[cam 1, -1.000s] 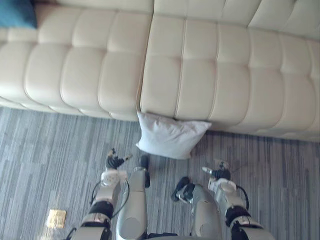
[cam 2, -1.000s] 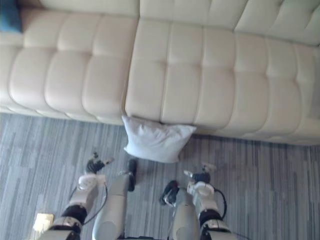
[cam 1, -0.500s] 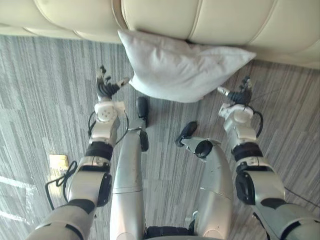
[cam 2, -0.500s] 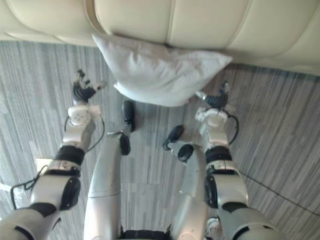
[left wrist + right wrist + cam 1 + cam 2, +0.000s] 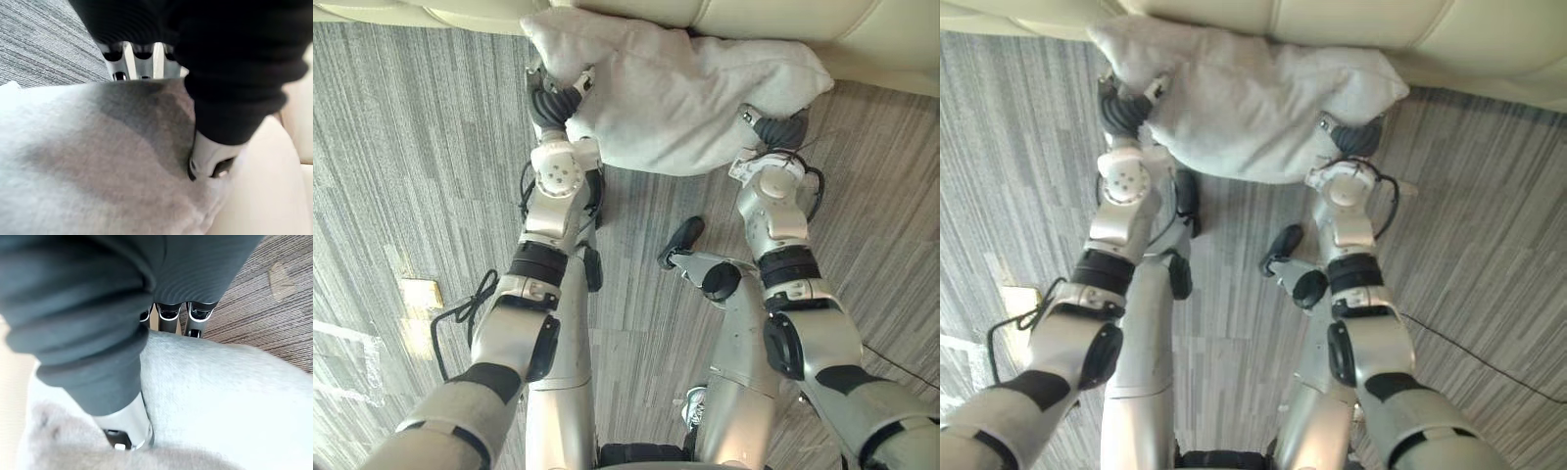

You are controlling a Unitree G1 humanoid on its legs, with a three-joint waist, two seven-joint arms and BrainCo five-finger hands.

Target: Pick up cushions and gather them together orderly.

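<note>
Underfoot lay grey striped carpet [image 5: 411, 147], with a cream sofa [image 5: 754, 15] along its far edge. Against the sofa's base leaned the cushion [image 5: 675, 98], white, soft and crumpled, resting on the carpet. The left hand [image 5: 551, 103] was pressed into its left end and the right hand [image 5: 781, 132] into its right end; both were partly closed; whether either was still closing could not be told.

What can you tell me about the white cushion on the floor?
The cushion is white and rectangular, of soft, slightly fuzzy cloth, plump and a bit creased. It rests on the grey striped carpet against the base of the cream sofa. The left hand is at its left end and the right hand at its right end, both touching it.
</note>
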